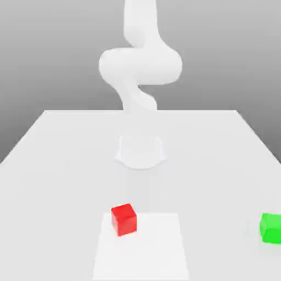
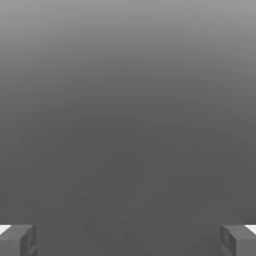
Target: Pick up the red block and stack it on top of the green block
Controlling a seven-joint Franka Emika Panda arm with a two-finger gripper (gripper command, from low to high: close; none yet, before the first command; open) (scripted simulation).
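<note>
The red block [image 1: 124, 219] is a small cube on the white table [image 1: 55, 164], near the front and a little toward the exterior view's left of centre. The green block [image 1: 271, 228] rests on the table at the exterior view's right edge, well apart from the red one. In the hand view my gripper [image 2: 128, 241] is open, its two grey fingertips [image 2: 20, 240] far apart with nothing between them and a plain grey background ahead. The white arm [image 1: 140, 66] rises from its base and bends upward out of the picture.
The arm's round base [image 1: 140, 151] stands mid-table behind the blocks. A slightly brighter square patch [image 1: 148, 252] marks the table surface under and beside the red block. The table's far edge [image 1: 140, 111] runs behind the base.
</note>
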